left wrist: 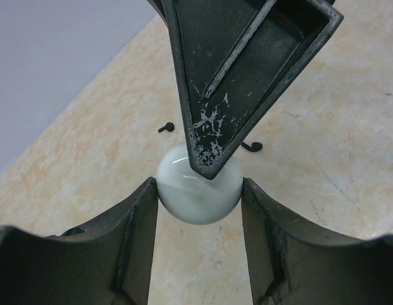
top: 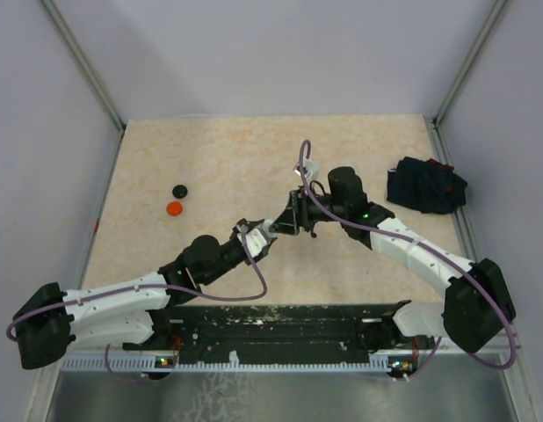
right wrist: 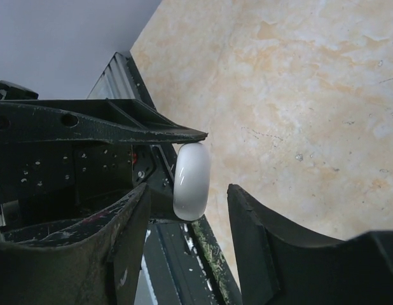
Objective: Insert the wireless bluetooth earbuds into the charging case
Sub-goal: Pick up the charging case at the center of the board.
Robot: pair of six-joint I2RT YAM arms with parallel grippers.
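The white charging case [left wrist: 198,200] is gripped by the left jaws at frame centre, with the right jaws held apart astride it. Two black earbuds [left wrist: 166,128] are seen on the counter [left wrist: 324,165] just above.

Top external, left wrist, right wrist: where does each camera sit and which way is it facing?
Top external: above and behind the bases, looking down on the table; both arms show.
Left wrist: on the left arm, looking past the left claw, which grips the white charging case.
Right wrist: on the right arm, looking down between the open right claw's fingers.
Shared: both wrist views show that case.
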